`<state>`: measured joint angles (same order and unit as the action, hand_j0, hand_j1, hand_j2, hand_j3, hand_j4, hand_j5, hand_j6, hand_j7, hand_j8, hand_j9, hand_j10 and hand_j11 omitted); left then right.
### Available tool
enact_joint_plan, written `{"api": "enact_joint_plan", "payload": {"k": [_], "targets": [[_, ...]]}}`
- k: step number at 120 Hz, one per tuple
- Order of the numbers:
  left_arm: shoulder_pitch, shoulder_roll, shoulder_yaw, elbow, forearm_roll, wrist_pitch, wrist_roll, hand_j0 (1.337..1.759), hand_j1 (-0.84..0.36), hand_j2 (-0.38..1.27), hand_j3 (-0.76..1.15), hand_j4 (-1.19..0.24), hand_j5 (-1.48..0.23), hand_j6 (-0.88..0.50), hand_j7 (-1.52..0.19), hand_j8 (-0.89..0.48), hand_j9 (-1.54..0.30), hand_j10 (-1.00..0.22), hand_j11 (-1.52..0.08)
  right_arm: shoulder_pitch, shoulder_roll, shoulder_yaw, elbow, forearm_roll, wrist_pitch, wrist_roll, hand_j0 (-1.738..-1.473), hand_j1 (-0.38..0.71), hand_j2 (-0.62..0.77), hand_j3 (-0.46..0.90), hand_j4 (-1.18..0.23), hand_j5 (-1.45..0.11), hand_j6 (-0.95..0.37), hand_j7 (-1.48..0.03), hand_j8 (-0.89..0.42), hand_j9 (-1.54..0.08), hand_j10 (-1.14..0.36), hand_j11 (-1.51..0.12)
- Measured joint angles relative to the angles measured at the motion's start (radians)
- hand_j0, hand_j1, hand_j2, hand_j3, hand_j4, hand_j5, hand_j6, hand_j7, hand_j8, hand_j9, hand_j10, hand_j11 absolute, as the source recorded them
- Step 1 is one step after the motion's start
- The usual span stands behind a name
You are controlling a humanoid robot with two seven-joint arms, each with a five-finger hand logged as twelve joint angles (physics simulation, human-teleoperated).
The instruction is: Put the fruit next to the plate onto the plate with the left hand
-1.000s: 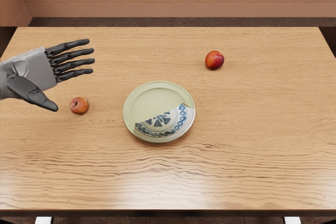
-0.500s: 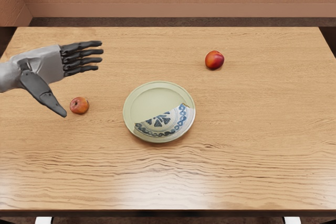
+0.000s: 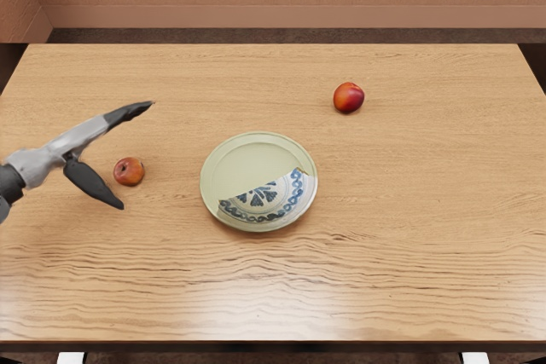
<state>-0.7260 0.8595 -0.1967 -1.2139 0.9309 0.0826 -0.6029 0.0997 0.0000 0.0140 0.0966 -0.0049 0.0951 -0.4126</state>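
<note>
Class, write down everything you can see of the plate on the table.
The plate is round with a shallow raised rim. It looks like glazed ceramic, pale greenish cream, with a blue-and-white patterned crescent across its near right part. It lies flat near the middle of the wooden table, and only the table touches it. Nothing is on it. The small reddish fruit lies apart to its left, and a larger red fruit sits farther back to its right.
</note>
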Motion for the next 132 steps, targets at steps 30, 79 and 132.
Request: {"api": "enact_joint_plan", "payload": {"k": [30, 79, 132], "targets": [[0.007, -0.016, -0.002, 0.113, -0.023, -0.054, -0.007, 1.658, 0.31, 0.01, 0.0, -0.04, -0.05, -0.05, -0.05, -0.05, -0.05, -0.04, -0.05, 0.0, 0.0, 0.001, 0.0, 0.0, 0.0, 0.0, -1.658, -0.35, 0.0, 0.0, 0.0, 0.0, 0.0, 0.0, 0.0, 0.0, 0.0, 0.0], [0.021, -0.072, 0.0, 0.175, -0.044, -0.109, -0.008, 1.658, 0.3, 0.01, 0.0, -0.05, -0.06, -0.05, -0.06, -0.05, -0.06, -0.05, -0.06, 0.0, 0.0, 0.003, -0.001, 0.002, 0.0, 0.0, -1.658, -0.35, 0.0, 0.0, 0.0, 0.0, 0.0, 0.0, 0.0, 0.0, 0.0, 0.0], [0.014, -0.079, 0.002, 0.223, -0.038, -0.119, -0.008, 1.658, 0.26, 0.02, 0.0, -0.08, -0.1, -0.08, -0.1, -0.08, -0.1, -0.08, -0.1, -0.001, 0.0, 0.002, -0.001, 0.002, 0.0, 0.0, -1.658, -0.35, 0.0, 0.0, 0.0, 0.0, 0.0, 0.0, 0.0, 0.0, 0.0, 0.0]]}}
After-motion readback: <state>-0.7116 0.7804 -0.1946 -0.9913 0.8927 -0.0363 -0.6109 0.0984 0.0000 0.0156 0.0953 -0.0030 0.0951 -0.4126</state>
